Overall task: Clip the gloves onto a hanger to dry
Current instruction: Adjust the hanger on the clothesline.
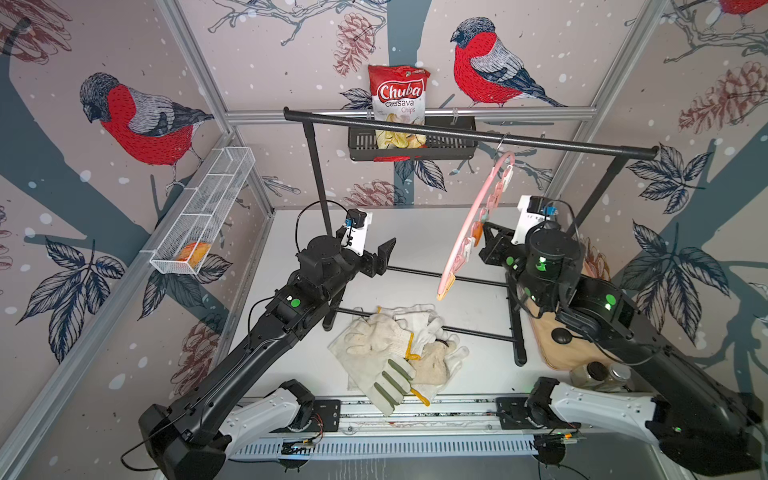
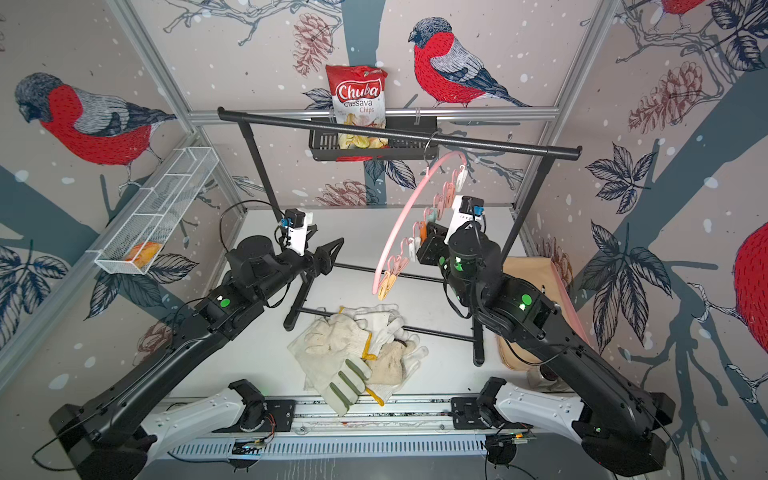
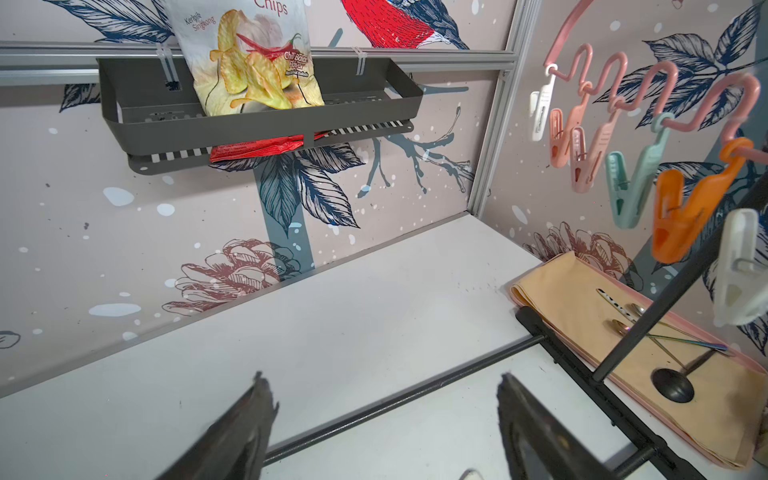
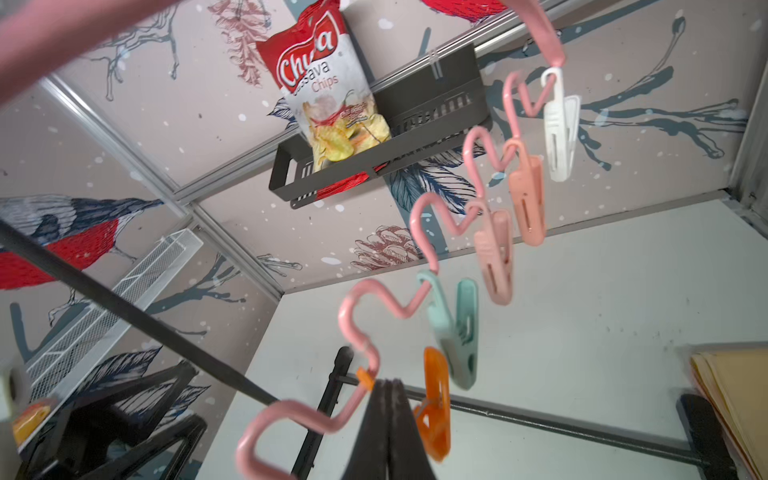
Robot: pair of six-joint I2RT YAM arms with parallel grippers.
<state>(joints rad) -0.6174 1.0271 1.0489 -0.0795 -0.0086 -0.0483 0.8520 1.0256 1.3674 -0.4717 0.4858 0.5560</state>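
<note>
Right pincer (image 4: pixel 388 384): jaws pressed fully together, raised up at the peg row of the hanger (image 4: pixel 368 286). Its tips sit against the wavy pink rail, just beside the orange peg (image 4: pixel 436 407). Cannot tell whether anything thin is caught between them. In both top views it meets the hanger about midway along its arc.

Left pincer (image 3: pixel 386 415): jaws spread wide and holding nothing, with only bench and a bar of the rack showing between them. It is held up above the bench (image 1: pixel 415 232), pointing toward the hanger but apart from it.

Hanger: hooked on the top bar of the black rack (image 1: pixel 457 133) and hanging at a slant, its lower end swung toward the front. White, pink, mint and orange pegs dangle along it. No peg has a glove in it.

Gloves (image 1: pixel 386 349): a loose heap on the bench, between the two arms and below the hanger. The heap lies partly across the lower bar of the rack. One glove with green finger strips reaches over the front edge.

Back wall: chips bag (image 1: pixel 399 99) standing in a dark basket. Right side: tan cloth (image 3: pixel 582 299) with spoons and a small ladle on it.
</note>
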